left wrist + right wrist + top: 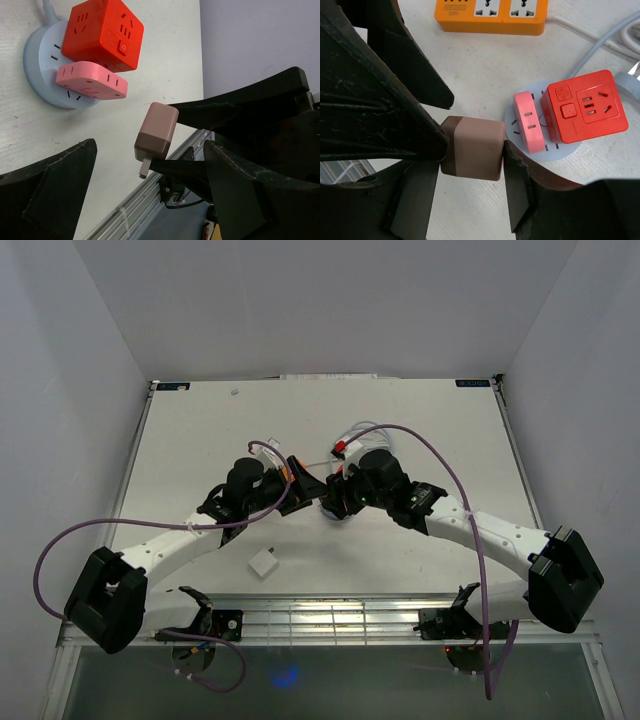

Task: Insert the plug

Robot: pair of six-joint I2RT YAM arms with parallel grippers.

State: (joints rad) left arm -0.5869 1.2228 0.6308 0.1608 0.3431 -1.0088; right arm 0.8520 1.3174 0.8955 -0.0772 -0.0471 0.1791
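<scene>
The plug (472, 147) is a small two-tone brown cube; its metal prong (143, 167) points down. My right gripper (472, 150) is shut on it and holds it above the table, beside a round pale-blue socket base (560, 152) carrying a red cube adapter (585, 107) and a pink adapter (529, 122). In the left wrist view the plug (157, 135) hangs between my left gripper's (150, 147) wide-open jaws without touching them. In the top view both grippers, left (303, 490) and right (335, 498), meet at the table's middle and hide the plug.
An orange power strip (490, 15) lies just beyond the round base (37, 65), with white cables (615, 40) trailing to the right. A small white square block (263, 563) lies near the front. The table's front rail (145, 200) runs along its front edge, not below the plug.
</scene>
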